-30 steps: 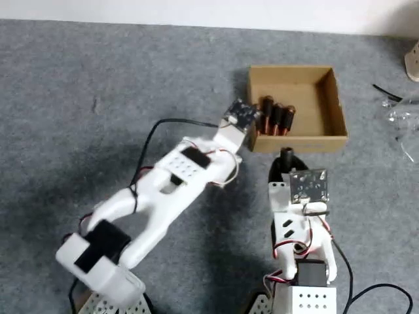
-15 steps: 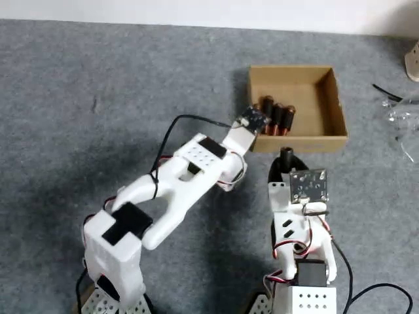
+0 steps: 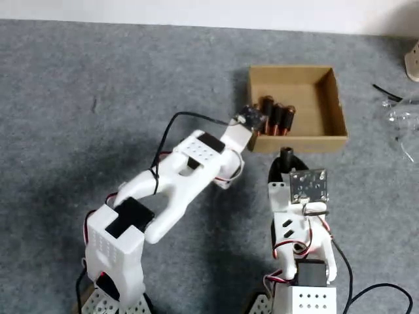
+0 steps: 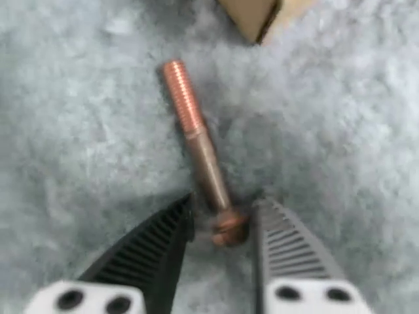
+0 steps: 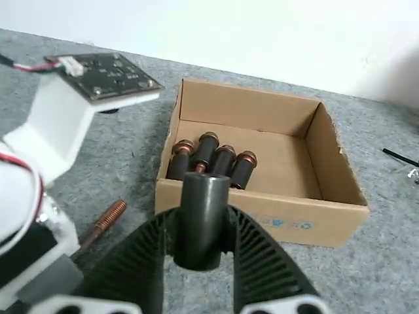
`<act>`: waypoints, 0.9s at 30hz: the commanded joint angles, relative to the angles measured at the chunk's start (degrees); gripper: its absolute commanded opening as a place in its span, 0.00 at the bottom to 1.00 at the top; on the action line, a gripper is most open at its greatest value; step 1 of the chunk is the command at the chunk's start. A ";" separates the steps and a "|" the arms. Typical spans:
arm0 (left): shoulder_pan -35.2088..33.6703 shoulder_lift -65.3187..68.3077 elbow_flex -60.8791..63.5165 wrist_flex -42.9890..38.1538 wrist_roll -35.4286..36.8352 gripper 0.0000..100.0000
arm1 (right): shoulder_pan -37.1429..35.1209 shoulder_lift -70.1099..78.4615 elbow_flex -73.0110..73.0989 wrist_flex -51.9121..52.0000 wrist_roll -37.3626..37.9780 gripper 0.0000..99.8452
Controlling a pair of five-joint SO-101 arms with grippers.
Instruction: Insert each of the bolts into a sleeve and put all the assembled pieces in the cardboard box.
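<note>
Where the high view looks down on the grey carpet, the left arm (image 3: pixel 190 167) stretches to the near-left corner of the cardboard box (image 3: pixel 298 142). The right gripper (image 3: pixel 286 165) stands just before the box's front wall with the sleeve (image 3: pixel 286 155) upright in it, and four assembled pieces (image 3: pixel 275 116) lie side by side inside the box. From the left wrist, the left gripper (image 4: pixel 226 204) is spread, one jaw on either side of the head of the bolt (image 4: pixel 196 137). The bolt lies flat on the carpet, its long axis running straight away from the gripper, threaded end toward the box corner, so closing should catch it at the head end. From the right wrist, the right gripper (image 5: pixel 203 230) is clenched on the sleeve (image 5: pixel 204 193), mouth up, with the bolt (image 5: pixel 105 226) on the carpet beside the box (image 5: pixel 262 210), nearer the left arm.
</note>
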 commanded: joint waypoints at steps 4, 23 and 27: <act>-1.63 -0.31 -2.59 5.45 -7.38 0.01 | 0.75 -1.27 5.67 -2.33 -0.09 0.00; -9.10 -30.99 5.58 27.69 -45.45 0.01 | 0.66 -1.19 5.67 -2.07 -0.09 0.00; -18.51 -36.09 11.47 33.41 -66.73 0.01 | 0.66 -1.19 5.67 -2.07 -0.09 0.00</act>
